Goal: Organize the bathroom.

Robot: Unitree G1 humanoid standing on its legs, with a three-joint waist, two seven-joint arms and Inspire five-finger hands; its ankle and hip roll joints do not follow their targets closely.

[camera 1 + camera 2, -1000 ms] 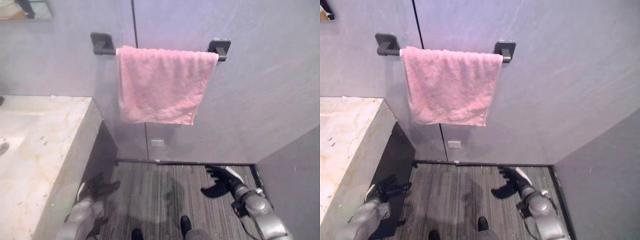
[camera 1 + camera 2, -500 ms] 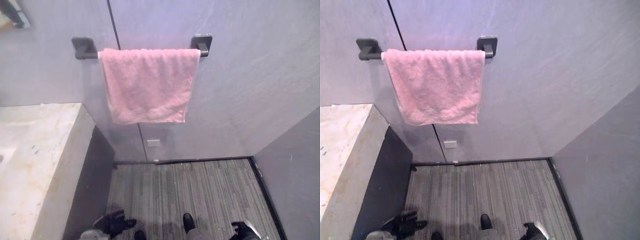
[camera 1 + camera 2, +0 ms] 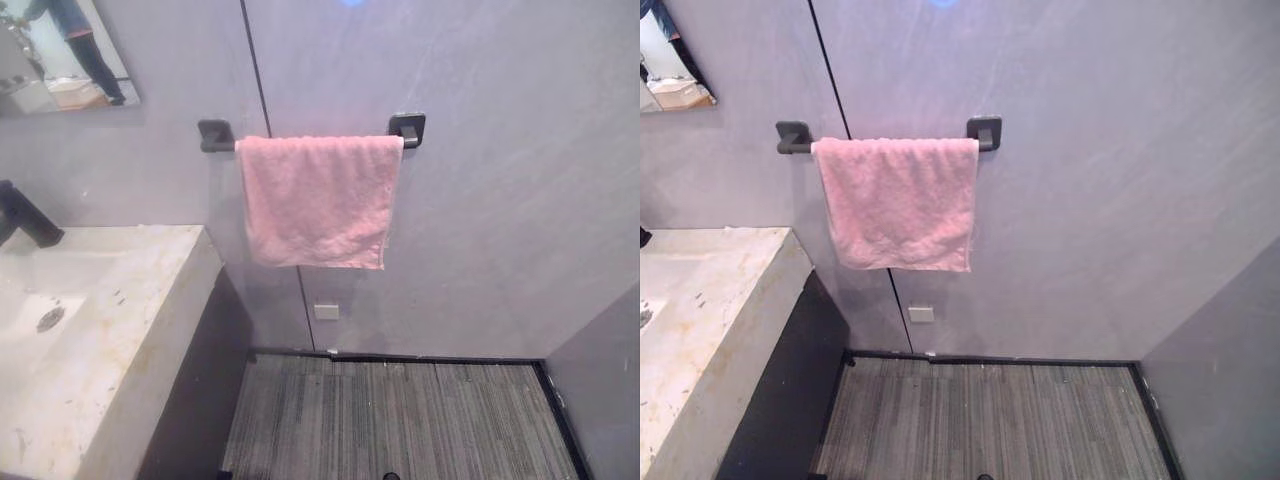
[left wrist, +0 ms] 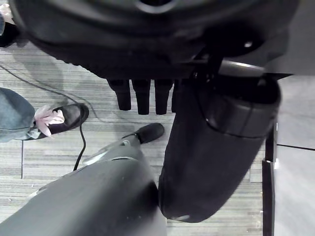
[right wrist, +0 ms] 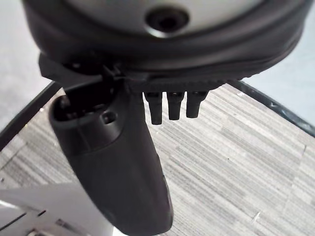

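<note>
A pink towel [image 3: 318,200] hangs folded over a dark wall bar [image 3: 407,127] on the grey wall, its lower edge level and well above the floor. My left hand [image 4: 216,147] hangs low over the striped floor, with its fingers [image 4: 140,96] straight and nothing in it. My right hand [image 5: 118,162] also hangs over the floor, its fingers [image 5: 169,105] straight and its thumb free, holding nothing. Both hands are far below the towel.
A pale stone counter [image 3: 120,330] with a sink basin [image 3: 40,300] and a black faucet [image 3: 25,215] stands on the left, under a mirror [image 3: 60,50]. A grey side wall [image 3: 610,390] closes off the right. A person's shoe [image 4: 59,118] rests on the floor behind me.
Both arms have dropped down to my sides. The head camera has risen and pulled back, bringing the faucet and mirror into view. The towel hangs as before.
</note>
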